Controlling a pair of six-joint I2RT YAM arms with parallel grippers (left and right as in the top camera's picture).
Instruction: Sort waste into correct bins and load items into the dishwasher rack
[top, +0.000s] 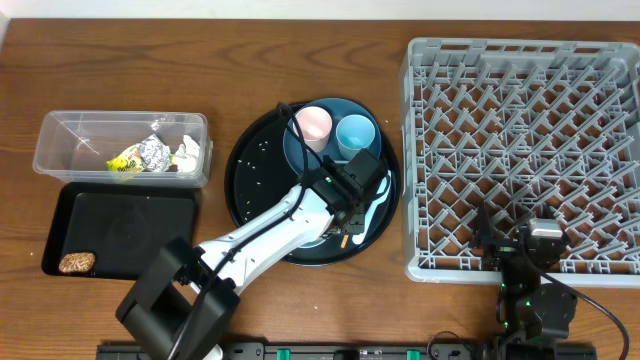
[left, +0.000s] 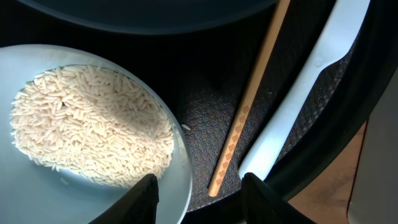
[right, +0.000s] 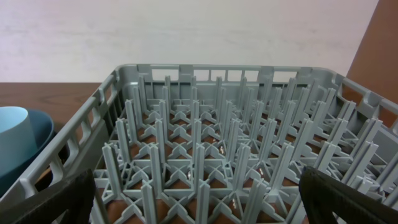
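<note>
Centre of the overhead frame, the white bowl (left: 43, 193) sits on the round black tray (top: 245, 170), a heap of loose white rice grains (left: 87, 124) inside it. The left gripper (left: 202, 199) hangs right over its edge, jaws parted, one finger (left: 144, 198) above the bowl and the other above the tray, the rim between them; contact, I cannot tell. Just right of the bowl lie the thin wooden chopstick (left: 249, 106) and the white plastic knife (left: 305, 93), side by side. Above, the dark blue plate (top: 345, 103) carries the pink cup (top: 313, 124) and light blue cup (top: 355, 135). Right side, the dishwasher rack (top: 520, 140), and at its lower edge the right gripper (right: 199, 196), jaws spread wide, holding nothing. Upper left, the clear tub (top: 70, 135) holds the foil ball (top: 153, 152), yellow-green wrapper (top: 125, 162) and white paper (top: 188, 150). Below it, the brown food lump (top: 76, 262) lies in the black rectangular tray (top: 130, 225).
</note>
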